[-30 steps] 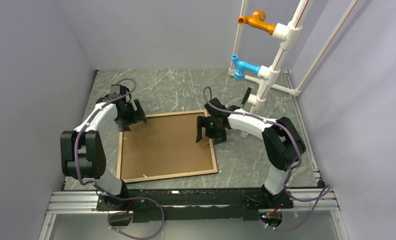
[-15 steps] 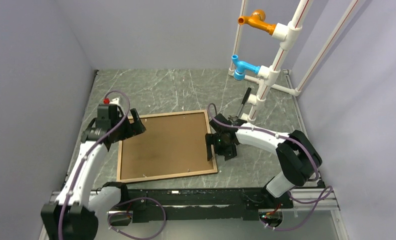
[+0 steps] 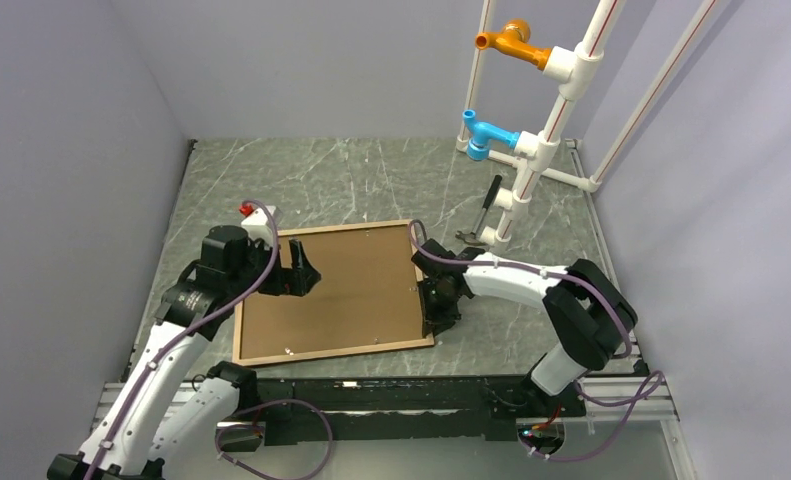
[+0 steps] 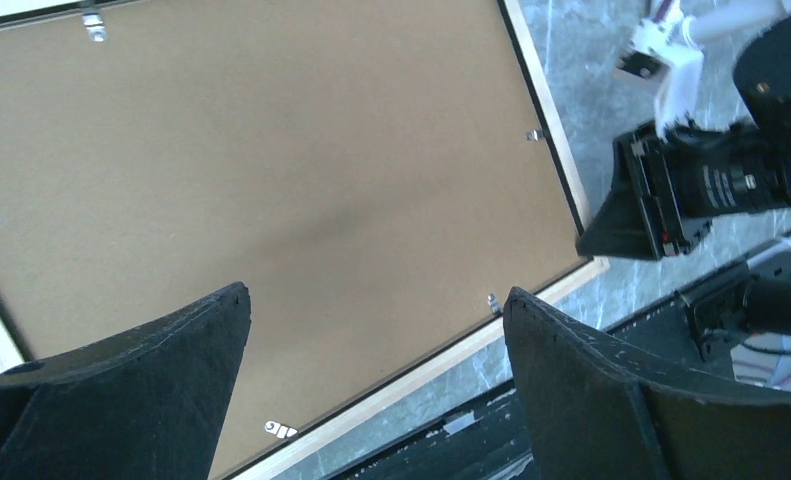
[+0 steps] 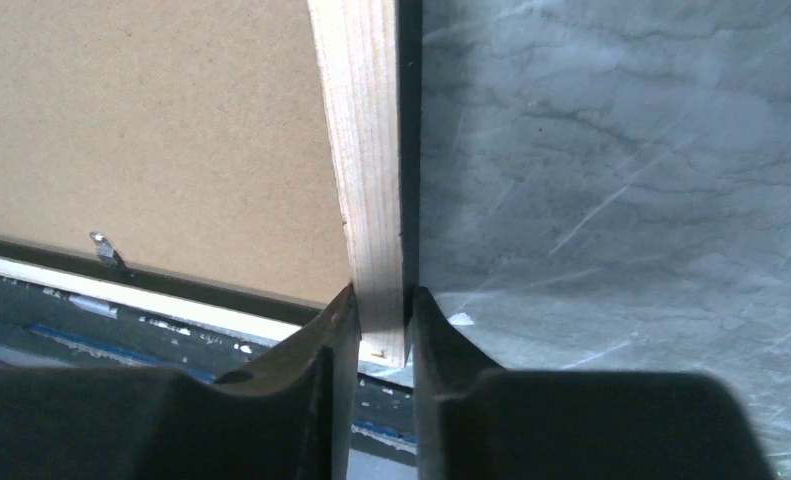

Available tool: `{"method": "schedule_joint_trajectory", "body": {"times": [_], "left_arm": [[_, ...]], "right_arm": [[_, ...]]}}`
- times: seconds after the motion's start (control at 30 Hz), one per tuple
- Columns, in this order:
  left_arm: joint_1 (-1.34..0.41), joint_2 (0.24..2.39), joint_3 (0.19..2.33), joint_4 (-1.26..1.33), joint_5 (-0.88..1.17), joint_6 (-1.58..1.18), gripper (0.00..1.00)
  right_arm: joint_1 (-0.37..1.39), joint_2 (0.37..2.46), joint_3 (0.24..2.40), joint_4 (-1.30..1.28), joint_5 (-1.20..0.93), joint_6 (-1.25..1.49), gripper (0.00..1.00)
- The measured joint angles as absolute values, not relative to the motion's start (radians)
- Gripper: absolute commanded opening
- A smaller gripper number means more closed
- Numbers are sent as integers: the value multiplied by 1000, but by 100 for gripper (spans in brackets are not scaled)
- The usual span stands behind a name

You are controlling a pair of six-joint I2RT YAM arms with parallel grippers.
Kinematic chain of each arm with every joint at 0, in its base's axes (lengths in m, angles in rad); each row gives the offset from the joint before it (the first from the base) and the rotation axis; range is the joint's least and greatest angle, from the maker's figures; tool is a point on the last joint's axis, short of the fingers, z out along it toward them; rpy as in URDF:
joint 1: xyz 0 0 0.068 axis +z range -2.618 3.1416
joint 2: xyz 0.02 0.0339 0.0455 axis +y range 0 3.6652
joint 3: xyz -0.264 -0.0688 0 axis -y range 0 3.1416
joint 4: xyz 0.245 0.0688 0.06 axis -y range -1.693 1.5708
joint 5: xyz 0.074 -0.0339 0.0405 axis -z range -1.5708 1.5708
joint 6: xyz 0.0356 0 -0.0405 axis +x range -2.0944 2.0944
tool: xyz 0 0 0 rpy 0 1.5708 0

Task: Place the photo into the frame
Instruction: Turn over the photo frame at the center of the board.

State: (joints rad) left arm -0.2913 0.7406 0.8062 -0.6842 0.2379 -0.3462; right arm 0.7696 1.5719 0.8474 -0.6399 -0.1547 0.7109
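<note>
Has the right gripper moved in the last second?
Yes. The right gripper shifted right and toward the view's bottom, onto the right rail of the frame.

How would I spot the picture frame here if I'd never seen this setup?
Look at the grey marbled table. Flat on it, back up, lies one big rectangle: the frame. Pale wooden rails edge its brown board, and the right pincer pinches its right rail.

Worktop (image 3: 371, 180): grey-green marble-look surface, evenly lit. Plain pale lilac walls (image 3: 71, 120) left, back, right. White pipe stand (image 3: 571, 70) at far-right corner, orange fitting (image 3: 511, 40) up top, blue fitting (image 3: 484, 135) lower. Aluminium rail (image 3: 109, 402) along near edge.
</note>
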Motion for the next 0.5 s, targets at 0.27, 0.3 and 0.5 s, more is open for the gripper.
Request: {"method": "schedule_joint_trajectory", "body": {"times": [0.27, 0.3, 0.5], "left_arm": [[-445, 775, 825, -702, 192, -271, 99], [-466, 786, 832, -707, 177, -262, 99], [-618, 841, 874, -734, 64, -215, 99]], "right_arm": [[771, 1654, 952, -698, -165, 675, 0], [768, 1660, 962, -696, -161, 673, 0], [720, 1668, 1055, -733, -160, 656, 0]]}}
